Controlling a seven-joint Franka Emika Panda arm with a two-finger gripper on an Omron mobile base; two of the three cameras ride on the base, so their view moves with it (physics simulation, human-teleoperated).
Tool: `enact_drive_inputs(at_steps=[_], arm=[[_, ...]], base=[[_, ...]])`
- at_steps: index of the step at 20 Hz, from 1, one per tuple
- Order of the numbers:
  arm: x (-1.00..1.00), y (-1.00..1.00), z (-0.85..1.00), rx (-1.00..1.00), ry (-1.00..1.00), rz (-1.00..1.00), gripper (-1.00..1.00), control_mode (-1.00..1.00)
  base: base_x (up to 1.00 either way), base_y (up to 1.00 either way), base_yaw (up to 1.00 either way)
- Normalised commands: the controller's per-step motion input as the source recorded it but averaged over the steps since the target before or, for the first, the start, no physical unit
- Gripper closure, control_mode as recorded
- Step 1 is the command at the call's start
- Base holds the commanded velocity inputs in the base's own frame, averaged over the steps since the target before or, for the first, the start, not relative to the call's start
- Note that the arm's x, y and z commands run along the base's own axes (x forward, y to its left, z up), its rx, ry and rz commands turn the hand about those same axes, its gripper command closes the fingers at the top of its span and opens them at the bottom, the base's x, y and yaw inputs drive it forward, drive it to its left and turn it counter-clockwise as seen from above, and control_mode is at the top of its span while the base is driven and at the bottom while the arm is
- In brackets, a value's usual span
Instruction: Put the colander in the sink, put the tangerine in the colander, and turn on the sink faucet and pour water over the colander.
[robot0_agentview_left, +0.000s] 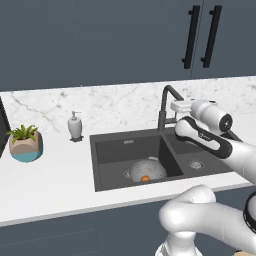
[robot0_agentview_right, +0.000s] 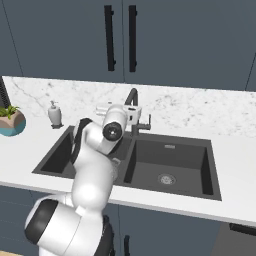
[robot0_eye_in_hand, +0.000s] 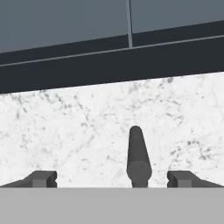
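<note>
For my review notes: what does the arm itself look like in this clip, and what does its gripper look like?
The arm is glossy white, built of rounded tubular links with dark grey to black bands and caps at the joints. A round dark disc sits on the end of one joint housing. The gripper has two small, dark grey, blocky fingertips. No cables or readable markings can be seen.

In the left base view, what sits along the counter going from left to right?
Potted plant → soap dispenser → colander holding the tangerine in the sink → sink faucet.
</note>
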Motion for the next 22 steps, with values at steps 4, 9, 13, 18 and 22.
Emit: enact_drive_inputs(at_steps=[4, 9, 13, 18, 22], arm=[[0.12, -0.01, -0.01, 0.0, 0.0, 0.0, -1.0, -1.0], [0.04, -0.01, 0.0, 0.0, 0.0, -0.04, -1.0, -1.0], [0.0, 0.0, 0.0, -0.05, 0.0, -0.1, -1.0, -1.0], [0.0, 0.0, 0.0, -0.04, 0.02, -0.09, -1.0, -1.0], [0.0, 0.0, 0.0, 0.0, 0.04, -0.05, -1.0, -1.0]], base=[[0.0, 0.0, 0.0], [0.0, 0.0, 0.0], [0.0, 0.0, 0.0], [0.0, 0.0, 0.0], [0.0, 0.0, 0.0]])
